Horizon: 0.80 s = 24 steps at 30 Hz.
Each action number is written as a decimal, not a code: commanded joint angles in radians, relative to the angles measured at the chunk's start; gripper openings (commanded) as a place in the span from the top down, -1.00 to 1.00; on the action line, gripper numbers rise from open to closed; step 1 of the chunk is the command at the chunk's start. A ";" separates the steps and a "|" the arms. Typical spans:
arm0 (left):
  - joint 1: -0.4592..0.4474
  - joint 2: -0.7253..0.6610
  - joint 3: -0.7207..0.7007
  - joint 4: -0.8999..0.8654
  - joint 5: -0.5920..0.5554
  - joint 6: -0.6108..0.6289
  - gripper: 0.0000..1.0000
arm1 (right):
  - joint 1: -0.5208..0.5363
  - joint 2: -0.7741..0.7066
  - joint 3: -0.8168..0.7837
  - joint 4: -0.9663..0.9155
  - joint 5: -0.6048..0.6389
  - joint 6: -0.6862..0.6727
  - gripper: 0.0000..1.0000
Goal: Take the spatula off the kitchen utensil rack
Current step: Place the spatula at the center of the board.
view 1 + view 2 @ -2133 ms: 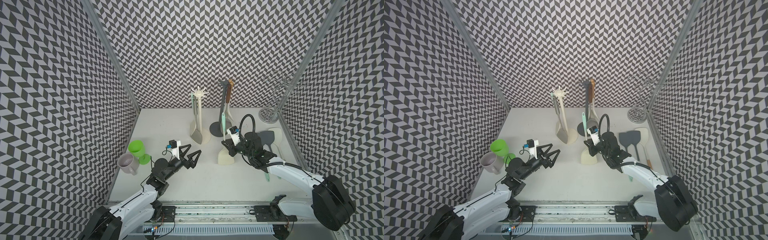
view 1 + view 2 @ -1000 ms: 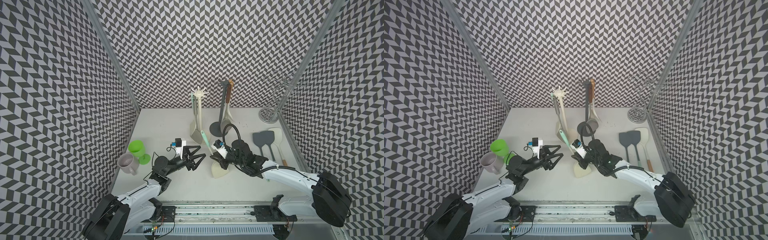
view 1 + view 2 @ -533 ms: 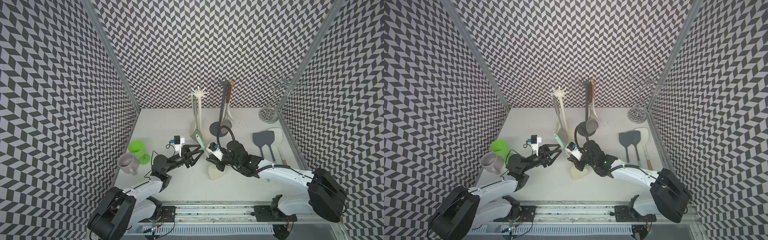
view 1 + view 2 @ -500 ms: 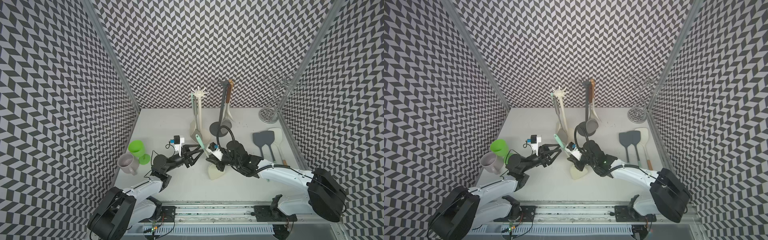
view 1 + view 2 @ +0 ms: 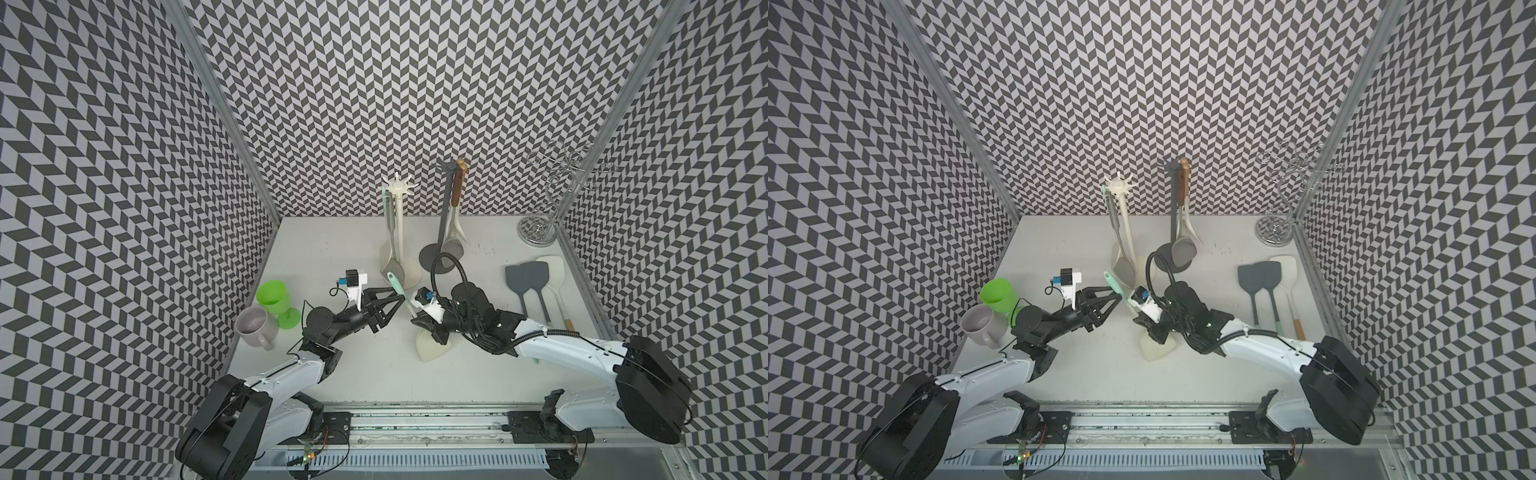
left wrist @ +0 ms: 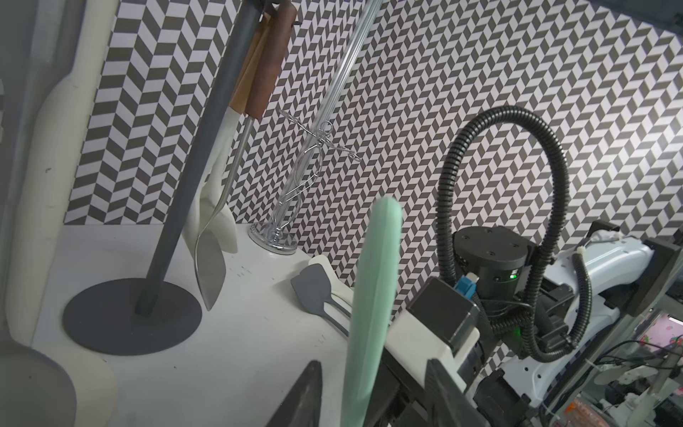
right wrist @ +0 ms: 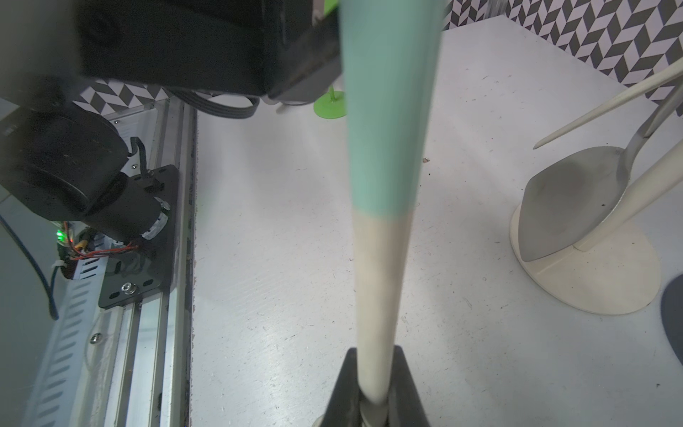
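A green goblet [image 5: 272,294] stands upright near the left edge of the tabletop [image 5: 332,245], and a pale mug [image 5: 253,328] sits just beside it on the side toward the front edge. In both top views a chrome wire stand [image 5: 1275,227] fills the far right corner. Along the right edge lie two dark grey turners [image 5: 524,276] and a cream one [image 5: 550,268], side by side, with their blades toward the far edge and their handles toward the front. A cream stand [image 5: 399,226] rises between the middle and the far edge, and a grey turner [image 5: 394,268] hangs from it. Chevron-patterned walls [image 5: 374,104] close in three sides.
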 commanded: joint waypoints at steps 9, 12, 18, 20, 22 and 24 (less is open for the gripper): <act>0.011 -0.004 0.037 -0.012 0.003 0.013 0.75 | 0.015 0.001 0.019 0.038 -0.050 -0.052 1.00; 0.011 0.000 0.040 -0.012 0.004 0.012 1.00 | 0.016 -0.001 0.018 0.040 -0.035 -0.052 1.00; 0.014 -0.018 0.024 -0.008 -0.023 0.011 1.00 | 0.016 -0.011 0.018 0.050 0.031 -0.027 1.00; 0.013 -0.037 0.019 -0.020 -0.047 0.011 1.00 | 0.016 -0.023 0.024 0.045 0.057 -0.011 0.92; 0.012 -0.068 0.013 -0.037 -0.083 0.006 1.00 | 0.015 -0.044 0.029 0.048 0.081 0.019 0.46; 0.012 -0.109 0.016 -0.077 -0.129 0.010 1.00 | 0.016 -0.067 0.031 0.058 0.098 0.054 0.14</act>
